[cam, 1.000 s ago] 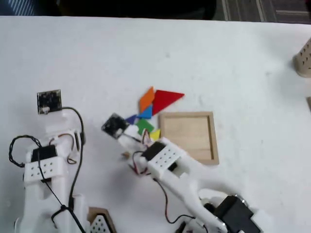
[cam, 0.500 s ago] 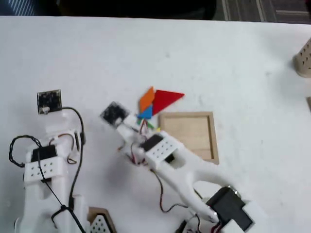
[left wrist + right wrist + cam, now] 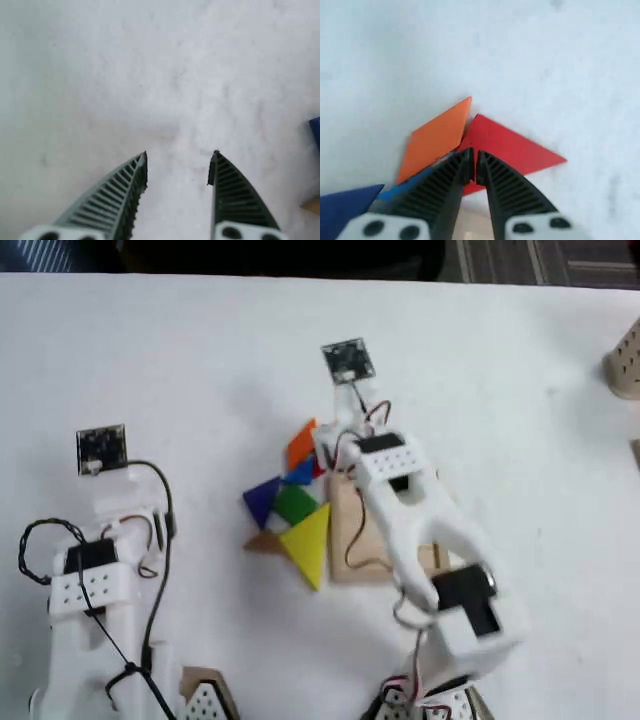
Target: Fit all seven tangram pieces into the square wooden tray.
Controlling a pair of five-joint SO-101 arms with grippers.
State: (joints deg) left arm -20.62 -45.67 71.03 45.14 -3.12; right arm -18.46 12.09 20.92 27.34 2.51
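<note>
Your right tool (image 3: pixel 473 152) is clenched: its two ribbed grey jaws meet almost tip to tip with only a thin slit between them and nothing in the slit. The tips sit right over the seam where the flat orange parallelogram (image 3: pixel 437 137) meets the flat red triangle (image 3: pixel 512 150). The orange piece fans out to the tool's left, the red one to its right, and both have crisp edges and a smooth matte face. Tucked close against the left jaw is the small light blue piece (image 3: pixel 402 187), and farther back on that side lies the dark blue triangle (image 3: pixel 345 205). From above, the rest of the cluster lies behind the tool and to its left. It consists of the green square (image 3: pixel 295 503), the large yellow triangle (image 3: pixel 308 540) and a small tan piece (image 3: pixel 262 541), all lying flat on the tabletop (image 3: pixel 200 360), a white and faintly mottled surface. The square wooden tray (image 3: pixel 345 530), pale bare wood with a raised rim, lies directly behind the tool under the right arm. The yellow triangle's point reaches its left rim, though you cannot tell whether they touch. Your left tool (image 3: pixel 177 160) is released, its ridged jaws spread wide over bare tabletop, well apart from the pieces, with only a dark blue corner and a tan one off to its right.
</note>
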